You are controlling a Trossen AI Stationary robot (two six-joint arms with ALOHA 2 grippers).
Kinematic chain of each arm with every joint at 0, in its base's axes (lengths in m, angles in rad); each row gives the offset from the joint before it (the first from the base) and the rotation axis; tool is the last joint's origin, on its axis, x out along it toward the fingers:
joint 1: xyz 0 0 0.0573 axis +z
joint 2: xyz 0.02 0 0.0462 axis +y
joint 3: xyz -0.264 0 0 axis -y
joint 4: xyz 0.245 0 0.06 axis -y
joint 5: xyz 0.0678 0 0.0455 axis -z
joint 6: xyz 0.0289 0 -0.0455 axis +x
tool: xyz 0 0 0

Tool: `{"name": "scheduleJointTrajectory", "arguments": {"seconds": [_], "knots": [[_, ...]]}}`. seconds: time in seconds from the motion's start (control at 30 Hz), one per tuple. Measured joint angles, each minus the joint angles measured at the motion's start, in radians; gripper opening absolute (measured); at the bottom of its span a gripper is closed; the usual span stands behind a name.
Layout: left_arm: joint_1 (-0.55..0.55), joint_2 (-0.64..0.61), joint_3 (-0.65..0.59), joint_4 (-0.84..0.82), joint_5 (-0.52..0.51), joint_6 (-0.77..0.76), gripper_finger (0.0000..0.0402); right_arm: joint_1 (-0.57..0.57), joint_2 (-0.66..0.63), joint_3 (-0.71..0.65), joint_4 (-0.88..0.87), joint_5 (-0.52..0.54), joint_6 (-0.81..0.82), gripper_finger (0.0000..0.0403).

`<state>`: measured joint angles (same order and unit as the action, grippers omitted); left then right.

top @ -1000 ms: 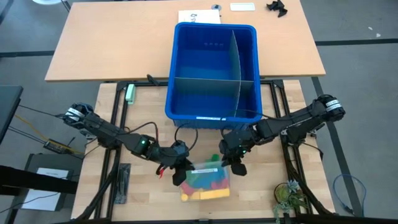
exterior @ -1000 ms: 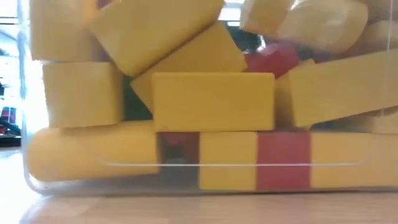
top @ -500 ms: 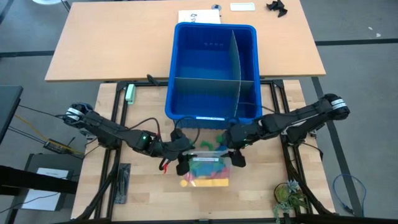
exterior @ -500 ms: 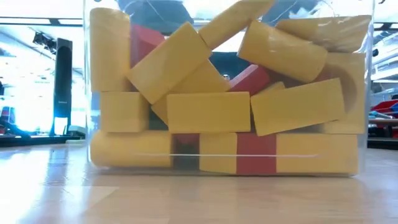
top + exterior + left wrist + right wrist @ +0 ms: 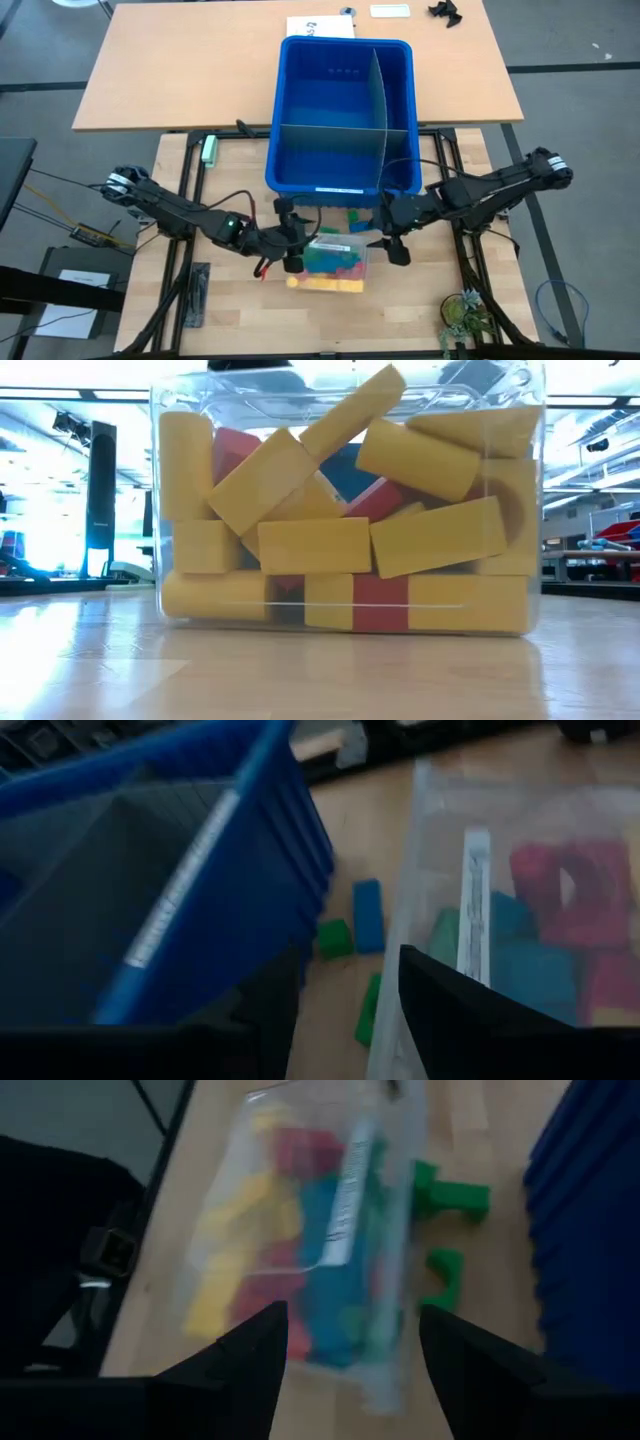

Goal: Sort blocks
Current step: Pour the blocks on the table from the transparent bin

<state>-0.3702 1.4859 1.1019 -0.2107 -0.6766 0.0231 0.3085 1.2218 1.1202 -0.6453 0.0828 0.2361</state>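
Observation:
A small clear tub [image 5: 335, 268] full of yellow, red, blue and green blocks [image 5: 340, 545] rests on its bottom on the wooden table, just near of the large blue bin [image 5: 343, 110]. Loose blocks lie on the table between tub and bin: a blue one [image 5: 368, 915] and green ones [image 5: 335, 938] [image 5: 450, 1195]. My left gripper [image 5: 297, 243] is open at the tub's left end. In its wrist view, my left gripper [image 5: 345, 1000] frames the loose blocks. My right gripper [image 5: 385, 235] hangs open off the tub's right end and looks down on the tub [image 5: 310, 1240]. My left gripper has one finger [image 5: 450, 1015] in front of the tub's rim [image 5: 400, 920] at its left end. I cannot tell whether it touches the tub.
The blue bin has grey dividers [image 5: 380, 110] that make compartments. A green object [image 5: 210, 150] lies at the far left of the wooden table. A small plant [image 5: 462, 315] stands near the near right corner. A second tabletop [image 5: 200, 70] lies beyond.
The tub has slid away from the table's near edge toward the blue bin and now stands still. My right gripper has risen and moved toward the blue bin, still by the tub's right end. My left gripper has rolled its wrist beside the tub's left end.

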Motion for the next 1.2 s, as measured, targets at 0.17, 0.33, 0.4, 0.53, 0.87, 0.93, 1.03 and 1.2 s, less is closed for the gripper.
{"name": "scheduleJointTrajectory", "arguments": {"seconds": [0.17, 0.33, 0.4, 0.53, 0.87, 0.93, 1.03, 1.2], "knots": [[-0.003, 0.000, 0.013, -0.001, -0.028, 0.001, 0.0177, 0.054, -0.031, 0.002, -0.050, 0.057, 0.047, 0.0214], [-0.004, -0.016, 0.029, -0.027, -0.025, -0.063, 0.0182, 0.096, -0.030, 0.002, -0.108, 0.049, 0.152, 0.0211], [-0.014, -0.038, 0.080, -0.081, -0.010, -0.131, 0.0188, 0.125, -0.030, 0.002, -0.140, 0.047, 0.192, 0.0212], [-0.073, -0.065, 0.183, -0.385, 0.051, -0.352, 0.0199, 0.207, -0.030, -0.013, -0.160, 0.089, 0.286, 0.0214], [-0.297, -0.065, 0.002, -0.610, 0.111, -0.886, 0.0193, 0.304, -0.027, -0.309, 0.130, 0.247, 0.539, 0.0194], [-0.304, -0.062, -0.087, -0.489, 0.108, -0.894, 0.0193, 0.297, -0.015, -0.366, 0.240, 0.247, 0.545, 0.0188], [-0.283, -0.050, -0.201, -0.266, 0.109, -0.876, 0.0193, 0.277, 0.017, -0.412, 0.367, 0.245, 0.556, 0.0177], [-0.218, -0.020, -0.286, 0.014, 0.133, -0.818, 0.0192, 0.224, 0.087, -0.424, 0.482, 0.233, 0.635, 0.0159]]}}
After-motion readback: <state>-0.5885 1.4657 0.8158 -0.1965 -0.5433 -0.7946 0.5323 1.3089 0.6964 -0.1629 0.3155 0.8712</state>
